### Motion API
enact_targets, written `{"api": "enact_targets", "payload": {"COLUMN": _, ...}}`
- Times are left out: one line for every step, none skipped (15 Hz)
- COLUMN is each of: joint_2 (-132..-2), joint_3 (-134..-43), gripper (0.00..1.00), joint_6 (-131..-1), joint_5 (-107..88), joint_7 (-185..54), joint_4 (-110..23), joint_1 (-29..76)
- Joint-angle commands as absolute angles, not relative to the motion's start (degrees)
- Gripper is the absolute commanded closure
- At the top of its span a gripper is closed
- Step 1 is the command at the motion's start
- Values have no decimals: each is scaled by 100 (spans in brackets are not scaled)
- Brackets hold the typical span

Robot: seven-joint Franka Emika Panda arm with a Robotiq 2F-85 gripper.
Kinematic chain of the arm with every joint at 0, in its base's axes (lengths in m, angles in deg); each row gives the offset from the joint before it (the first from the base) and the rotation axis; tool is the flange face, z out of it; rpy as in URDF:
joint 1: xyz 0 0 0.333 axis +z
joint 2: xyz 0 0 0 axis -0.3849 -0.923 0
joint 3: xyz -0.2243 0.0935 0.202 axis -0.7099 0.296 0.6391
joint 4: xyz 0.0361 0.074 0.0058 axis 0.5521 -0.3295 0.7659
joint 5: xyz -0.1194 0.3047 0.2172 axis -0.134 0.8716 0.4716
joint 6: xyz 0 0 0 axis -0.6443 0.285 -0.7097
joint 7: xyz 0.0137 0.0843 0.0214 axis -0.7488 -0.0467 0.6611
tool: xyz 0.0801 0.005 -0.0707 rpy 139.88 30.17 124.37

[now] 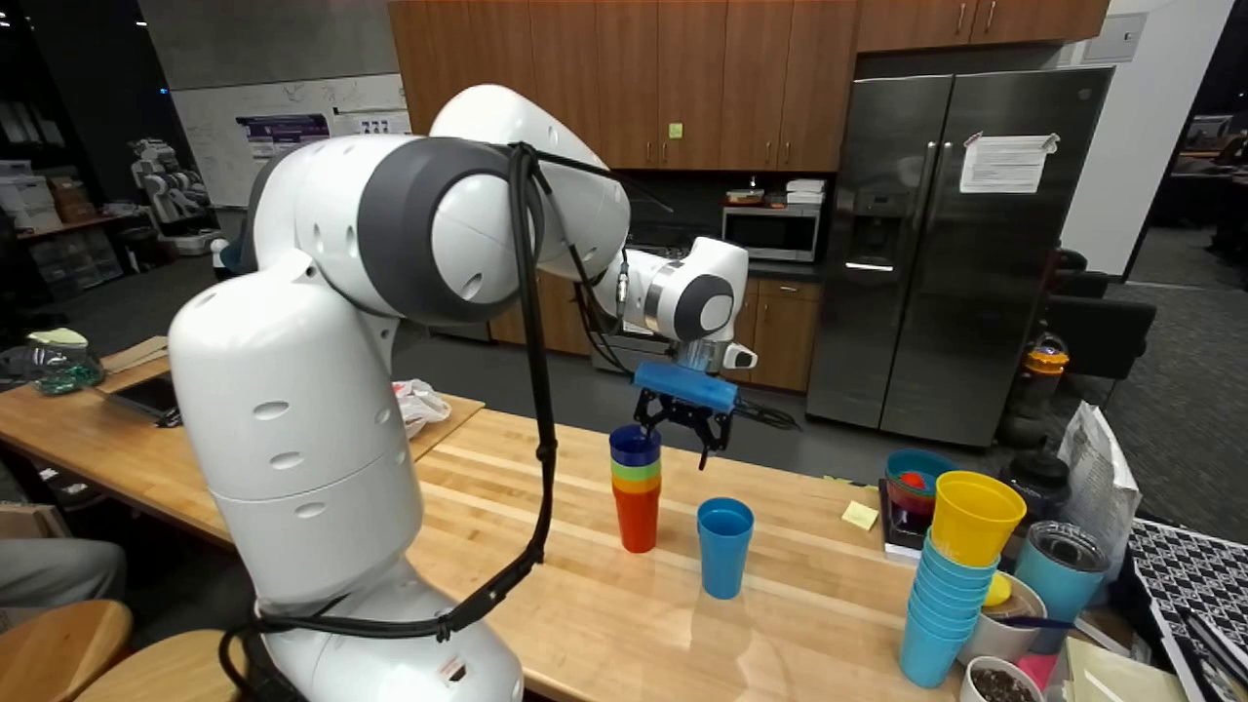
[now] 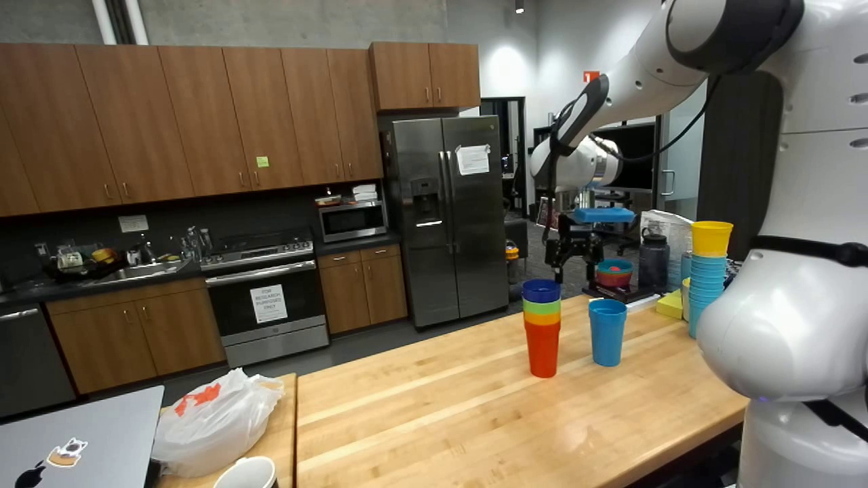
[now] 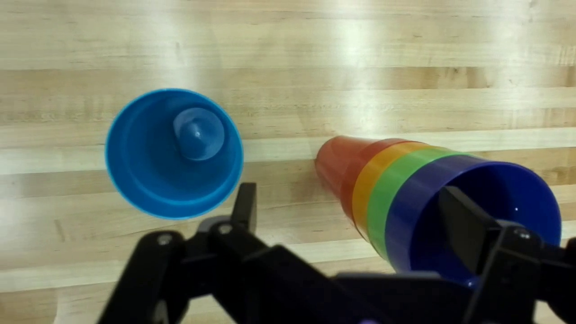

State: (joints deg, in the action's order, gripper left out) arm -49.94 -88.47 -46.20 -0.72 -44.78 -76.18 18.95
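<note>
In an exterior view, your claw [image 1: 674, 447] was wide apart, near the top of the stack of cups [image 1: 637, 507]. In an exterior view, that stack stood on the table [image 2: 434, 413], long side straight up and down, mouth up, near the blue cup [image 2: 607, 335]. In the wrist view, one finger [image 3: 465, 229] hid part of the dark blue mouth.

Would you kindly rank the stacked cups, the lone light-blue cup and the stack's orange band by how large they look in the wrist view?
1. Stacked cups, though their top rises nearer the camera
2. Light-blue cup
3. Orange band
</note>
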Motion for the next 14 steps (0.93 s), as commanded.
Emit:
{"api": "enact_targets", "payload": {"joint_2": -5044, "joint_3": -8872, "gripper": 26, "joint_6": -4600, "joint_5": -349, "joint_7": -4685, "joint_4": -7449, "joint_1": 1868}}
{"api": "enact_targets", "payload": {"joint_2": -5046, "joint_3": -8871, "gripper": 31, "joint_6": -4603, "joint_5": -394, "joint_7": -4697, "joint_4": -7423, "joint_1": 1864}}
{"api": "enact_targets", "payload": {"joint_2": -5035, "joint_3": -8867, "gripper": 39, "joint_6": -4613, "joint_5": -410, "joint_7": -4715, "joint_4": -7424, "joint_1": 1868}}
{"api": "enact_targets", "payload": {"joint_2": -5026, "joint_3": -8861, "gripper": 46, "joint_6": -4621, "joint_5": -434, "joint_7": -4723, "joint_4": -7420, "joint_1": 1874}}
{"api": "enact_targets", "payload": {"joint_2": -5041, "joint_3": -8861, "gripper": 55, "joint_6": -4619, "joint_5": -444, "joint_7": -4719, "joint_4": -7388, "joint_1": 1874}}
{"api": "enact_targets", "payload": {"joint_2": -5043, "joint_3": -8862, "gripper": 62, "joint_6": -4622, "joint_5": -445, "joint_7": -4702, "joint_4": -7371, "joint_1": 1875}}
{"api": "enact_targets", "payload": {"joint_2": -4999, "joint_3": -8856, "gripper": 71, "joint_6": -4654, "joint_5": -410, "joint_7": -4640, "joint_4": -7387, "joint_1": 1881}}
{"api": "enact_targets", "payload": {"joint_2": -4962, "joint_3": -8847, "gripper": 37, "joint_6": -4703, "joint_5": -447, "joint_7": -4653, "joint_4": -7407, "joint_1": 1891}}
{"api": "enact_targets", "payload": {"joint_2": -4940, "joint_3": -8847, "gripper": 32, "joint_6": -4721, "joint_5": -346, "joint_7": -4526, "joint_4": -7401, "joint_1": 1891}}
{"api": "enact_targets", "payload": {"joint_2": -4979, "joint_3": -8848, "gripper": 32, "joint_6": -4702, "joint_5": -264, "joint_7": -4451, "joint_4": -7336, "joint_1": 1889}}
{"api": "enact_targets", "payload": {"joint_2": -5017, "joint_3": -8845, "gripper": 28, "joint_6": -4680, "joint_5": -251, "joint_7": -4449, "joint_4": -7282, "joint_1": 1891}}
{"api": "enact_targets", "payload": {"joint_2": -5004, "joint_3": -8831, "gripper": 21, "joint_6": -4682, "joint_5": -222, "joint_7": -4435, "joint_4": -7280, "joint_1": 1904}}
{"api": "enact_targets", "payload": {"joint_2": -5000, "joint_3": -8821, "gripper": 16, "joint_6": -4688, "joint_5": -224, "joint_7": -4432, "joint_4": -7261, "joint_1": 1916}}
{"api": "enact_targets", "payload": {"joint_2": -5010, "joint_3": -8810, "gripper": 10, "joint_6": -4681, "joint_5": -225, "joint_7": -4430, "joint_4": -7227, "joint_1": 1926}}
